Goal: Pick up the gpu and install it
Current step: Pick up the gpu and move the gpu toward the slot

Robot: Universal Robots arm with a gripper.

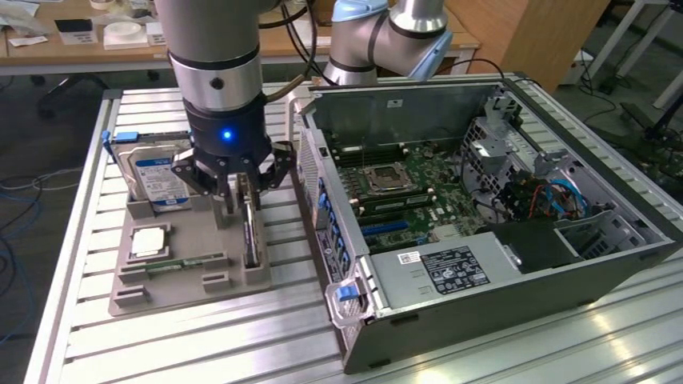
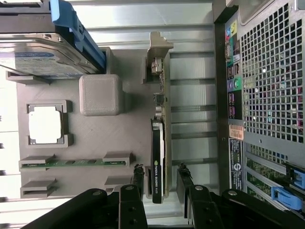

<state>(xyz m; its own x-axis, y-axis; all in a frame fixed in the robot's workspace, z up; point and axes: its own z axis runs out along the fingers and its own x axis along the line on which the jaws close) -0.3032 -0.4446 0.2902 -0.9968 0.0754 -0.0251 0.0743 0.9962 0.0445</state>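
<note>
Robotics lab bench
A grey robot arm (image 1: 213,72) and a blue-jointed arm (image 1: 386,36) stand over a slotted aluminium table (image 1: 160,344) bearing an open PC case (image 1: 513,298). Behind are a cluttered desk (image 1: 80,53) and floor cables (image 1: 15,194).

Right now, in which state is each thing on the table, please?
gpu: standing on edge in the gray holder, not gripped.
gripper: open, straddling the gpu.
hard drive: upright in its holder slot.
CPU: flat in its recess.
RAM stick: lying in its slot.
computer case: side open.
</note>
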